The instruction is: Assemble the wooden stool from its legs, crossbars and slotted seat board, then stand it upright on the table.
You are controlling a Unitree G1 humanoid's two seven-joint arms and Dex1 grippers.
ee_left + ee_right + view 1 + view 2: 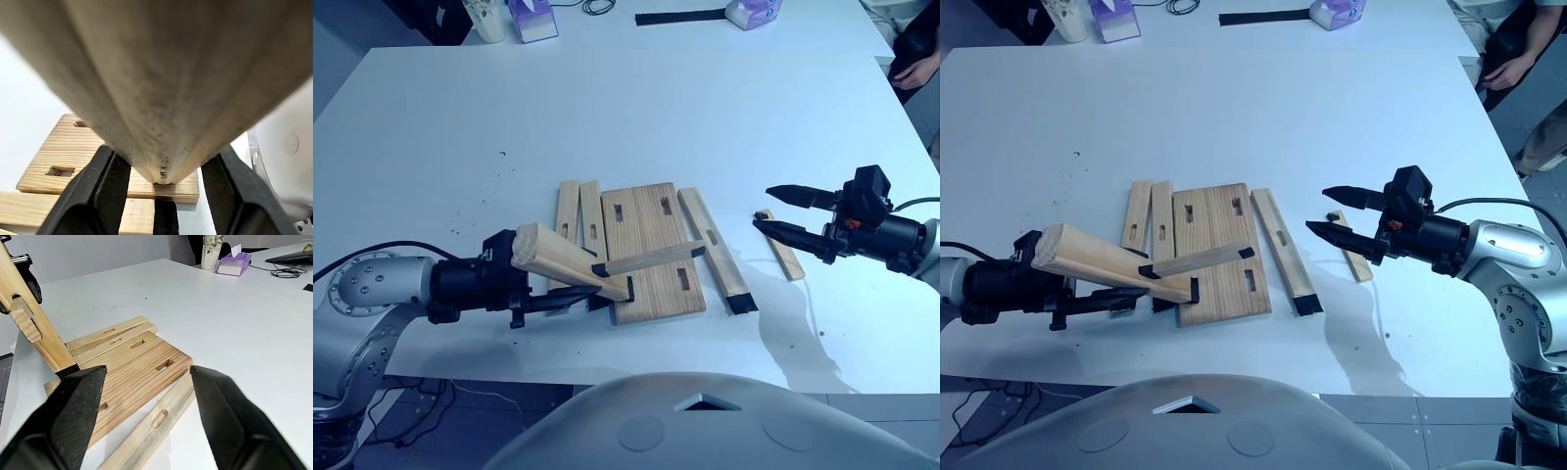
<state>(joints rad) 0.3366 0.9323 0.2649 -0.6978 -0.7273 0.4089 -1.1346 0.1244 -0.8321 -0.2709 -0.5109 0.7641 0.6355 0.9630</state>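
Seat board (651, 250) lies flat in the middle of the desk (607, 117), slots up. Left tool (592, 297) squeezes a leg (563, 259) with a crossbar (651, 258) stuck in it, its long side pointing over the board's near corner. Right tool (764, 209) gapes wide near a short bar (788, 262)

Near the white tabletop's (607, 117) front edge lie two legs (568, 217), the seat board (646, 217), a third leg (710, 240) and a short crossbar (785, 257), left edge to right.
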